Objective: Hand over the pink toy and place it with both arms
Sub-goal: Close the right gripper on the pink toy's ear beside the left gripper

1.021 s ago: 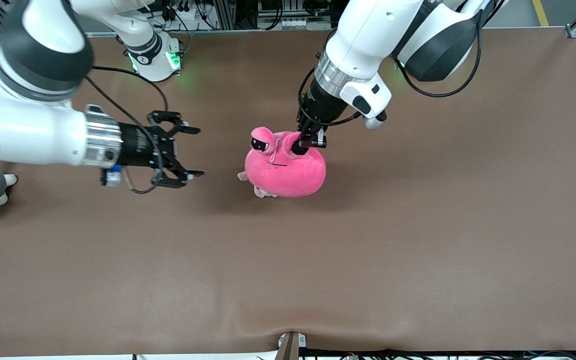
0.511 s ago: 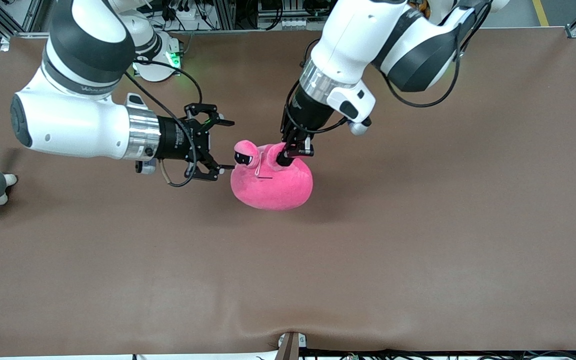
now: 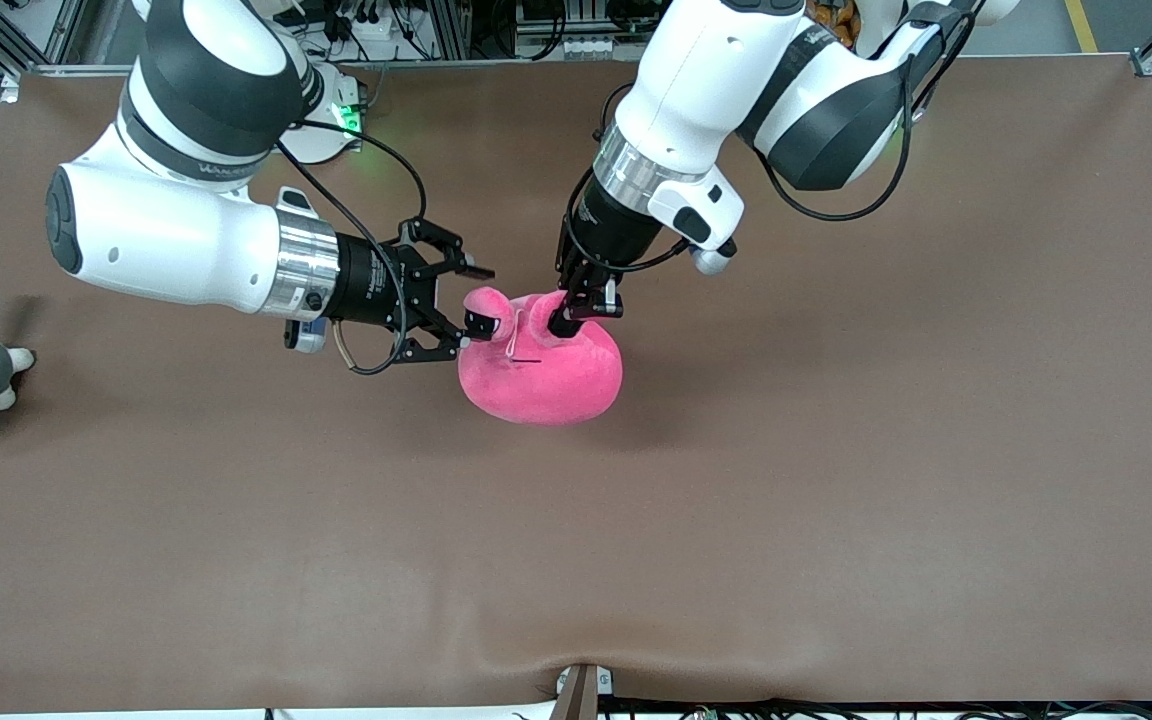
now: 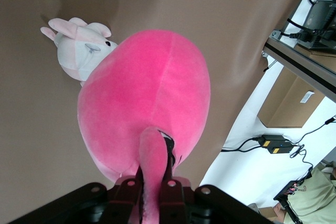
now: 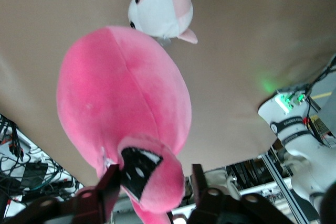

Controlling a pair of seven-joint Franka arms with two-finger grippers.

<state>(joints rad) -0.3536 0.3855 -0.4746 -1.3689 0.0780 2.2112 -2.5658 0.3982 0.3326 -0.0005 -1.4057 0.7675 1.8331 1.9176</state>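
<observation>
Both arms are glossy white shells broken by broad black joint bands. Each wrist ends in a ribbed silver collar, then a black gripper body with slim black fingers [image 3: 574, 312]. Black cables loop loosely beside each wrist. The right arm's base glows green, and grey lettering runs along one black band.

The pink toy [image 3: 541, 375] is soft, fuzzy plush; the table [image 3: 836, 500] has a matt brown covering.

We see the pink toy [image 3: 541, 368] up over the table [image 3: 836, 450], with the small white-and-pink plush [image 4: 79, 45] under it.
</observation>
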